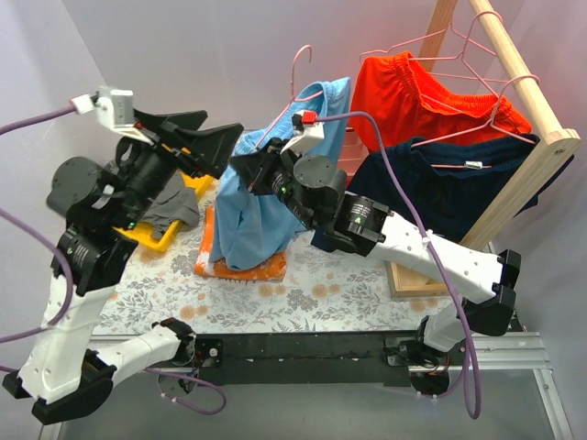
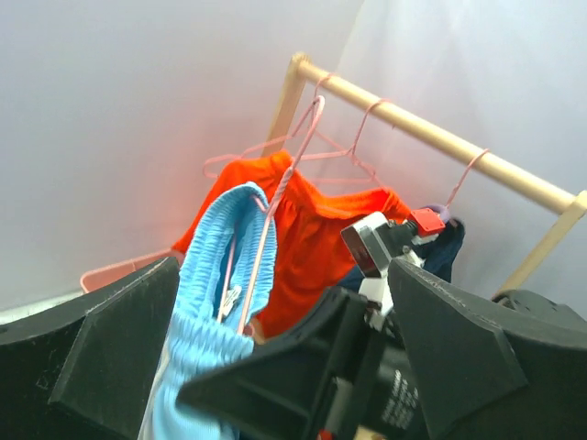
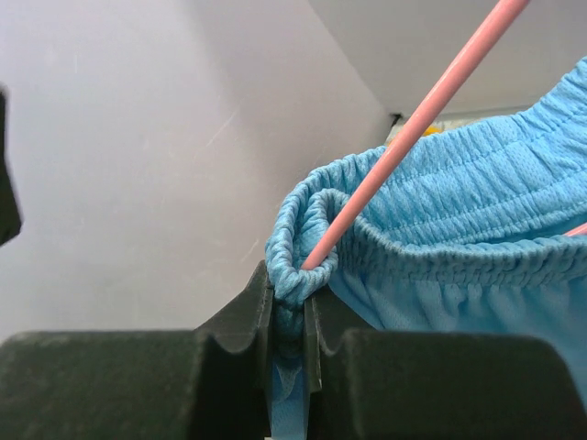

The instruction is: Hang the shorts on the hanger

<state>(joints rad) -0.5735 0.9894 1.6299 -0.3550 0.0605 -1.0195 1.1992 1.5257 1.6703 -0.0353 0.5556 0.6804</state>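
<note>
Pale walls close in a table under a flowered cover. At the upper right of the overhead view a wooden rail carries red-orange shorts and a dark navy garment. At centre frame the shorts hang lifted, their lower edge over a folded orange cloth. The hanger rises out of their waistband, hook upward and not on the rail.

The right gripper is pinched on a bunched fold of the waistband just where the pink wire runs into it. Whether the wire itself is caught between the fingers I cannot tell. The left gripper, at the upper left, has its fingers spread wide and holds nothing, just beside the shorts.

By my reading the threading is done. Both arms of the wire sit inside the elastic, and letting go remains.
</note>
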